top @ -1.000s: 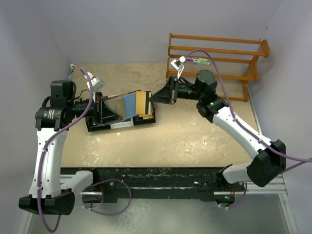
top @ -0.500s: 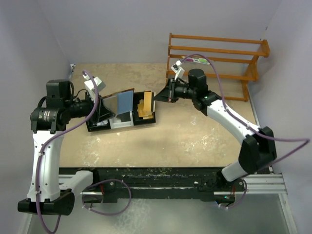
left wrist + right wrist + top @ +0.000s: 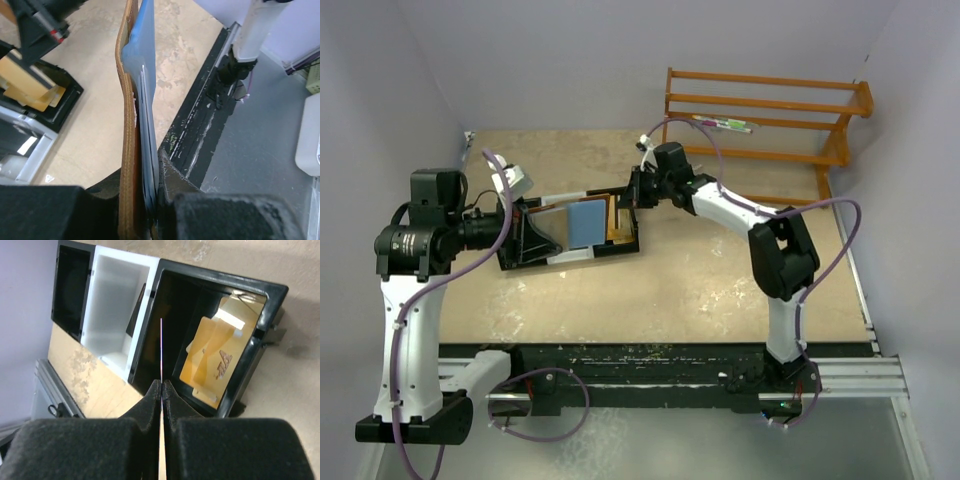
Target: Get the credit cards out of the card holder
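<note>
The card holder [image 3: 128, 165] runs off the top edge; the credit card [image 3: 161, 355] shows only edge-on.

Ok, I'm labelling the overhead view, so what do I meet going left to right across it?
Left gripper → the card holder it clamps → right gripper, pinching a credit card → wooden rack. The tray lies under the holder, so it is left out.
</note>
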`<state>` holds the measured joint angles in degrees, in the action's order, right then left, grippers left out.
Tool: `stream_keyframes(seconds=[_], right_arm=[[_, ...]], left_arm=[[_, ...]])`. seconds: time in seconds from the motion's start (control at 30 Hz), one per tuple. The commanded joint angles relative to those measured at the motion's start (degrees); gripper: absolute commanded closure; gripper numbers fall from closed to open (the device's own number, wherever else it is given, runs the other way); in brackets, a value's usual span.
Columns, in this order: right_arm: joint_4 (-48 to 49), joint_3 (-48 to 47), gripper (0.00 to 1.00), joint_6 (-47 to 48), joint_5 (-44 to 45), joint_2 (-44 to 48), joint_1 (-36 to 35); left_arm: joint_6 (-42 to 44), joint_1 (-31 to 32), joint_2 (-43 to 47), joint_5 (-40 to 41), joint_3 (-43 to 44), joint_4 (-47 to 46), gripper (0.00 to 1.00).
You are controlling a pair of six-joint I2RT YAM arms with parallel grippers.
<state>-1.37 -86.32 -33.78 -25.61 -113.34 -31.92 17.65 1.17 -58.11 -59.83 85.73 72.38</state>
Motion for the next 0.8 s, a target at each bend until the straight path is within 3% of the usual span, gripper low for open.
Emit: stream_keyframes(seconds=[0.0, 0.33, 0.37, 0.5, 0.67, 0.77], right_arm=[[-1.2, -5.4, 1.00, 2.3, 3.7, -2.2, -1.3], [-5.8, -9.2, 1.00, 5.7, 9.8, -6.5, -1.5], [-6.9, -9.9, 0.95, 6.3, 10.9, -6.4, -1.5], [-9.6, -10.5, 0.59, 7.9, 14.9, -2.6, -1.7], [-9.4, -7.4, 0.38, 8.2, 14.9, 8.9, -1.7], [-10.2, -4.2, 0.31, 6.6, 11.6, 17.1, -1.6]], left_arm=[[1.2, 0.2, 0.3, -8.0, 2.8, 0.1, 0.88], [0.1, 0.1, 0.9, -12.8, 5.1, 1.1, 0.88], [-0.2, 0.1, 0.9, -13.5, 5.2, 1.0, 0.88], [-1.1, 0.2, 0.4, -15.6, 6.0, 0.8, 0.88], [-2.0, 0.2, 0.1, -16.4, 6.5, 0.4, 0.88], [-1.5, 0.2, 0.2, -15.6, 6.1, 0.6, 0.88]])
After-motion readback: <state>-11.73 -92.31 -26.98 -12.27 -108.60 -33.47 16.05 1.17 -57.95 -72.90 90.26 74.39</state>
